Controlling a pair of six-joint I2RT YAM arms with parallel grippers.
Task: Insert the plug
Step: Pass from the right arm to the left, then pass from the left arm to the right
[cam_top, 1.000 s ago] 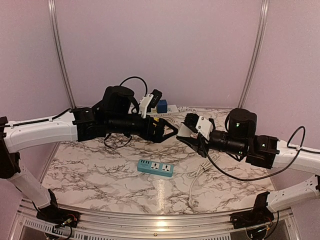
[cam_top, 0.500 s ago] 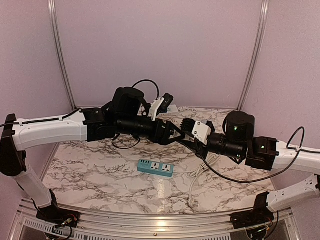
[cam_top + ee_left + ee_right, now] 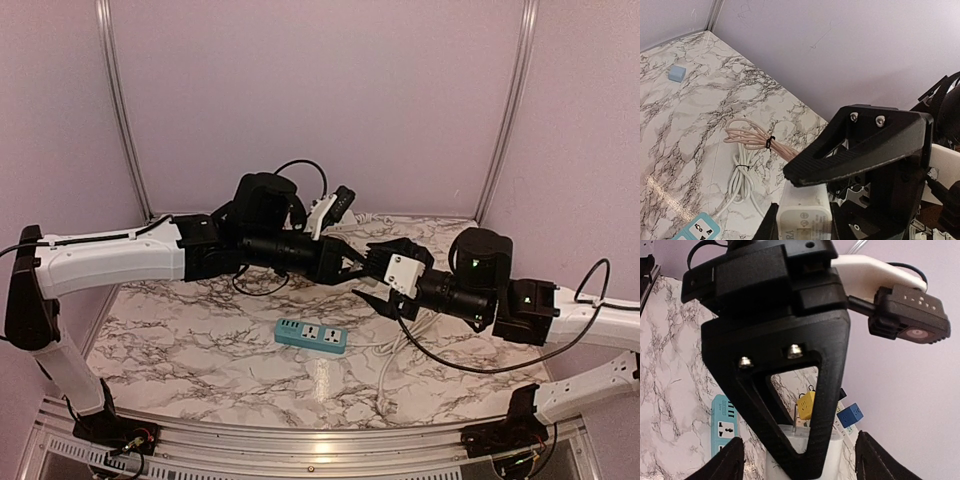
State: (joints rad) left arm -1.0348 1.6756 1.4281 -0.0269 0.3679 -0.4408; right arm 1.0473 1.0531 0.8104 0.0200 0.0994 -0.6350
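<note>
Left claw (image 3: pixel 361 264) is clamped on the white plug (image 3: pixel 802 219). The left wrist view shows its fingers tight on both sides of the plug body.

Right claw (image 3: pixel 384 272) is nose to nose with it, jaws apart. In the right wrist view its fingers (image 3: pixel 729 460) stand either side of the plug with a gap on each side, not gripping.

The plug is in mid-air between the two claws above the marble table (image 3: pixel 180 340), in no socket. It sits higher than the blue power strip (image 3: pixel 311 335) and to its far right. The top view hides it behind the claws.

The blue power strip lies flat near the table's middle with its sockets up and its white cable (image 3: pixel 395 352) looping off to the right. The tied cable bundle (image 3: pixel 747 137) lies on the table beyond the plug.

A white strip (image 3: pixel 846 426) at the far edge carries a yellow adapter (image 3: pixel 806 405) and a blue adapter (image 3: pixel 850 415). A small blue block (image 3: pixel 676 73) sits by itself near the far wall.
</note>
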